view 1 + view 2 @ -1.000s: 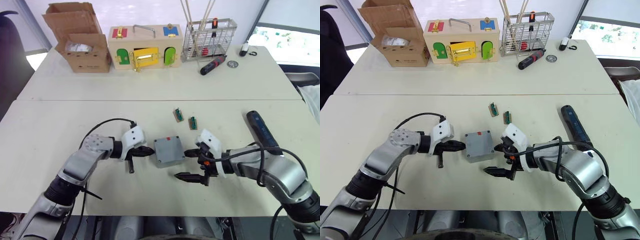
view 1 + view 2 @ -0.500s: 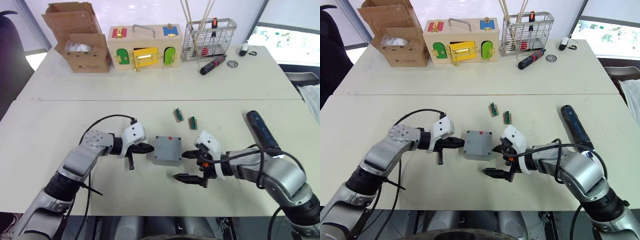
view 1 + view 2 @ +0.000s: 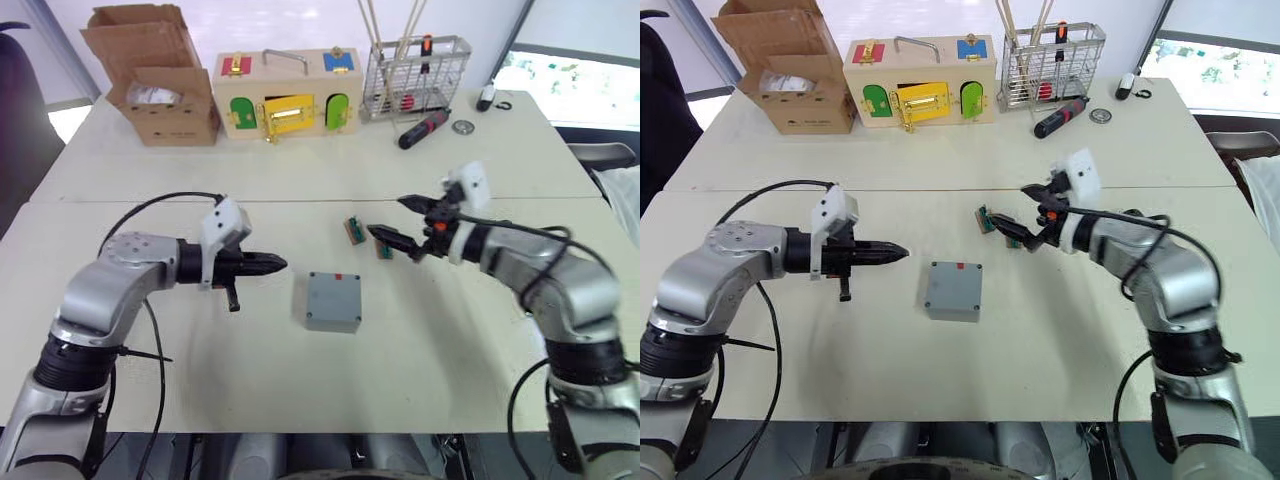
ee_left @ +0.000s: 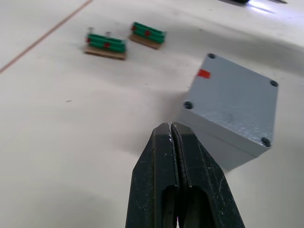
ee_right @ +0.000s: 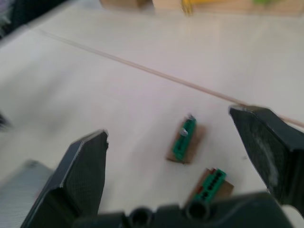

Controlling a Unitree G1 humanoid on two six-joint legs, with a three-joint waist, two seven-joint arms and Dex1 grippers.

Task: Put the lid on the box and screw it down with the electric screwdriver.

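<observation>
The grey box (image 3: 331,322) stands in the middle of the near table, and the lid (image 3: 333,295) lies flat on top of it, with a small red mark at its far edge. In the left wrist view the lid (image 4: 235,102) shows screw heads in its corners. My left gripper (image 3: 280,264) is shut on nothing and points at the box from the left, a short gap away. My right gripper (image 3: 388,217) is open in the air beyond the box, over two green pieces. The electric screwdriver is hidden behind my right forearm in the eye views.
Two small green terminal blocks (image 3: 355,228) (image 5: 183,141) lie just past the box. On the far table stand a cardboard carton (image 3: 160,90), a wooden box with coloured doors (image 3: 288,95) and a wire basket (image 3: 415,65). A black-and-red hand screwdriver (image 3: 424,128) lies beside the basket.
Both grippers have drawn back from the box. The left one pulled away to the left, still shut. The right one rose and moved away over the green blocks, still open.
</observation>
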